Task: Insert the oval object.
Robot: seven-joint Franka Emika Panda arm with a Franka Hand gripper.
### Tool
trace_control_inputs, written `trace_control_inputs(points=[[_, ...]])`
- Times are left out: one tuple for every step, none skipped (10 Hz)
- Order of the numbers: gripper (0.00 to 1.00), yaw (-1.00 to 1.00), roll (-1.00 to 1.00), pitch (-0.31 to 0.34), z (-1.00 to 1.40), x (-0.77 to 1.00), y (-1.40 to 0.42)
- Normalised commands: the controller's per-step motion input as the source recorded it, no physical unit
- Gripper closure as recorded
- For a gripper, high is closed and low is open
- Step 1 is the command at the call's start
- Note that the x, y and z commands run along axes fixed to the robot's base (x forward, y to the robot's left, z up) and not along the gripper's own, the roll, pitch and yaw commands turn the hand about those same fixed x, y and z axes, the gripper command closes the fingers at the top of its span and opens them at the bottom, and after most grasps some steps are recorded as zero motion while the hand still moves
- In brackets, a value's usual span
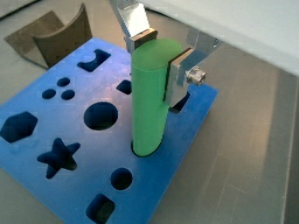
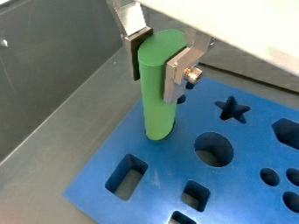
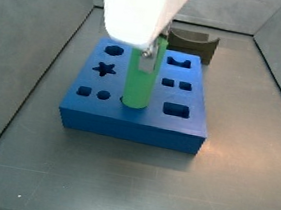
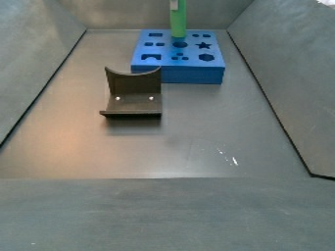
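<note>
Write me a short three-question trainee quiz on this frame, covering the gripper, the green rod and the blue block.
1. True or false: the gripper holds the oval object upright by its upper part, above the blue block.
2. Which cutout shows in the block's top face? A) a star B) a letter T C) a spiral
3. Fill in: in a side view, the dark curved piece rests on the floor ____ the block, not on it.

Key
1. True. The silver fingers clamp the rod near its top, and its lower end is down at the block's top face; whether it has entered a hole cannot be told.
2. A.
3. Beside, apart from it.
</note>
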Motion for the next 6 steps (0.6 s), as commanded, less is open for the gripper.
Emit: trace_control_inputs(points=[[1.00, 0.18, 0.06, -0.191, -0.40, 0.00, -0.17], [1.00, 0.08, 0.09, -0.179, -0.41, 0.00, -0.23], [1.00, 0.08, 0.13, -0.170, -0.43, 0.00, -0.33], [1.00, 0.11, 0.15, -0.150, -0.39, 0.00, -0.34], [1.00, 0.03, 0.00, -0.093, -0.05, 0.00, -0.04], [1.00, 0.00, 0.00, 0.000, 0.00, 0.00, 0.00]])
